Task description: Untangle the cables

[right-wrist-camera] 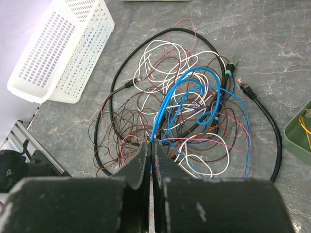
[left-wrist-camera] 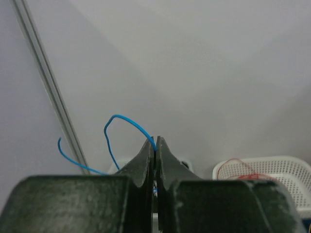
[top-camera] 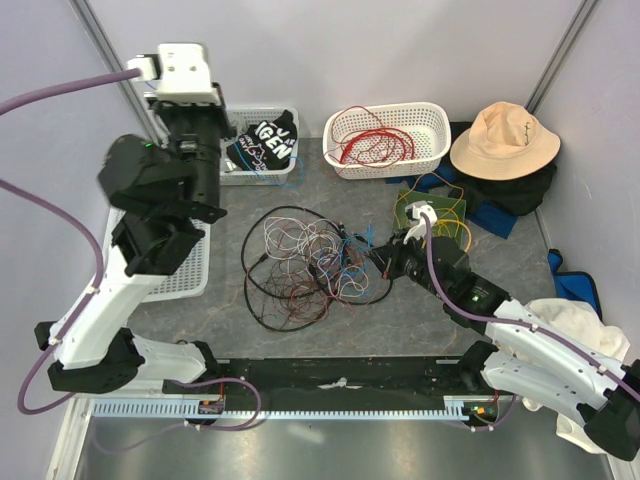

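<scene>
A loose knotted heap of cables point(top-camera: 310, 265), black, white, brown-red, pink and blue, lies mid-table; it also shows in the right wrist view point(right-wrist-camera: 189, 111). My right gripper point(right-wrist-camera: 153, 143) is shut on blue cable strands at the heap's near edge; in the top view it sits at the heap's right side point(top-camera: 385, 258). My left gripper point(left-wrist-camera: 155, 141) is raised high toward the back wall, shut on a thin blue wire point(left-wrist-camera: 121, 121) that loops up and left from its tips. The raised left arm point(top-camera: 165, 190) hides those fingertips in the top view.
A white basket point(top-camera: 432, 122) at the back holds a red cable coil point(top-camera: 375, 145). Another white basket point(top-camera: 240, 175) holds a black cloth. A third basket point(top-camera: 190, 270) lies at the left. A green tray point(top-camera: 410, 205) holds yellow wire. A tan hat point(top-camera: 505, 140) sits at the back right.
</scene>
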